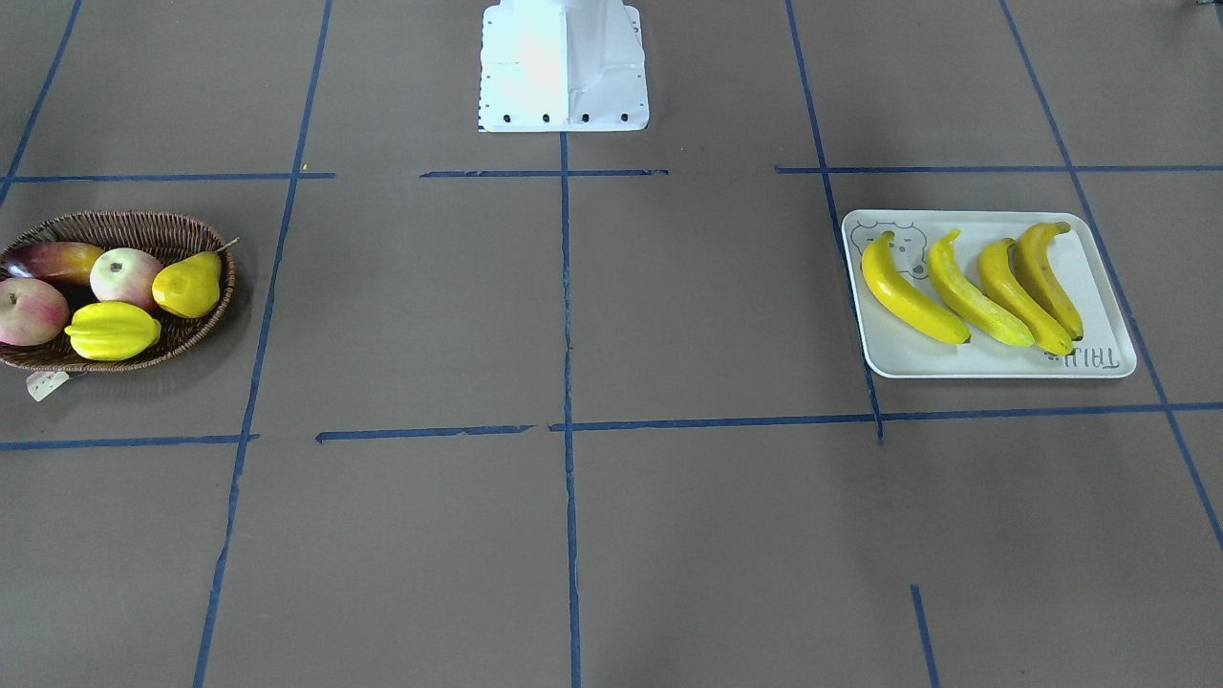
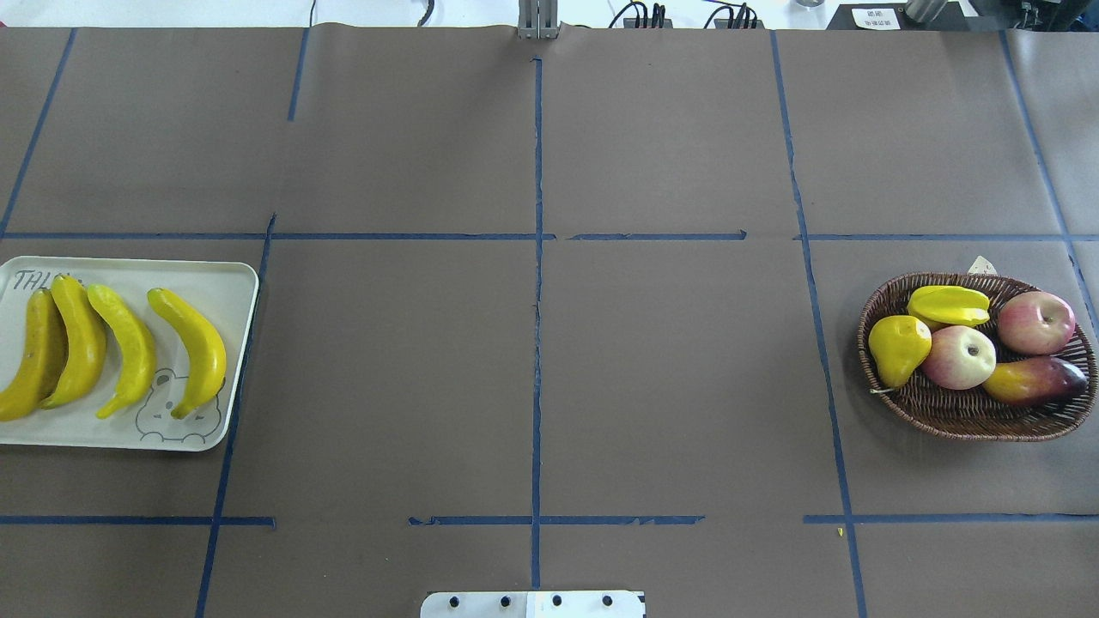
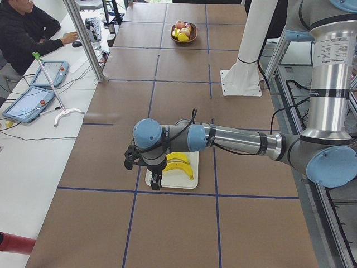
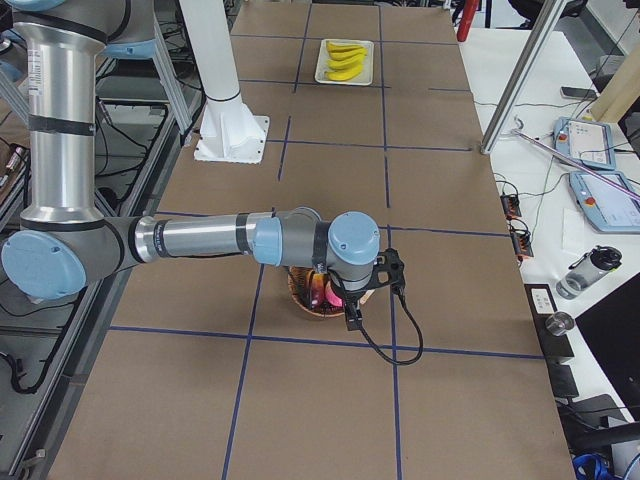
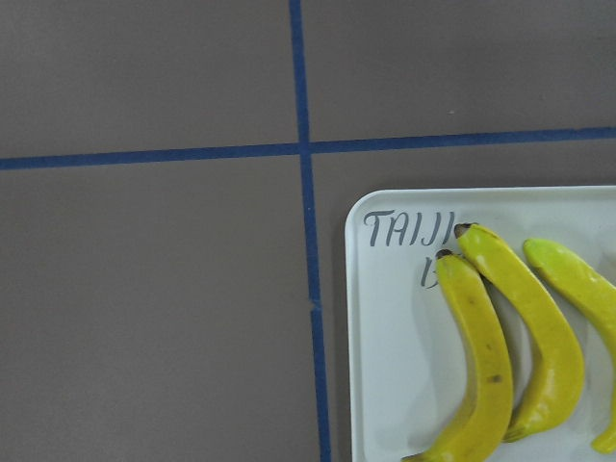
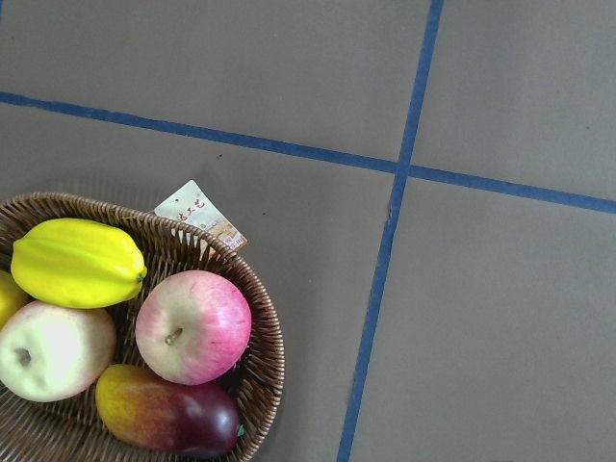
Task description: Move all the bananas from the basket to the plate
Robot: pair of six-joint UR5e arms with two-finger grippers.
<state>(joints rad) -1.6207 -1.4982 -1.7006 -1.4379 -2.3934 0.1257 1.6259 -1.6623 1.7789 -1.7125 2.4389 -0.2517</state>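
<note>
Several long yellow bananas point(image 1: 912, 291) lie side by side on the white plate point(image 1: 994, 368); they also show in the overhead view point(image 2: 193, 348) and the left wrist view point(image 5: 481, 356). The wicker basket point(image 2: 970, 421) holds no banana. My left gripper point(image 3: 155, 181) hangs above the plate's point(image 3: 184, 181) outer edge; I cannot tell if it is open or shut. My right gripper point(image 4: 352, 318) hangs above the outer side of the basket point(image 4: 305, 300); I cannot tell its state either. No fingers show in either wrist view.
The basket holds a yellow starfruit point(image 2: 947, 304), a yellow pear point(image 2: 898, 346), two apples point(image 2: 1035, 322) and a mango point(image 2: 1035, 379). A paper tag point(image 6: 200, 214) lies by the basket rim point(image 6: 260, 375). A white post stands at the middle of the table's edge. Blue tape lines cross the brown table.
</note>
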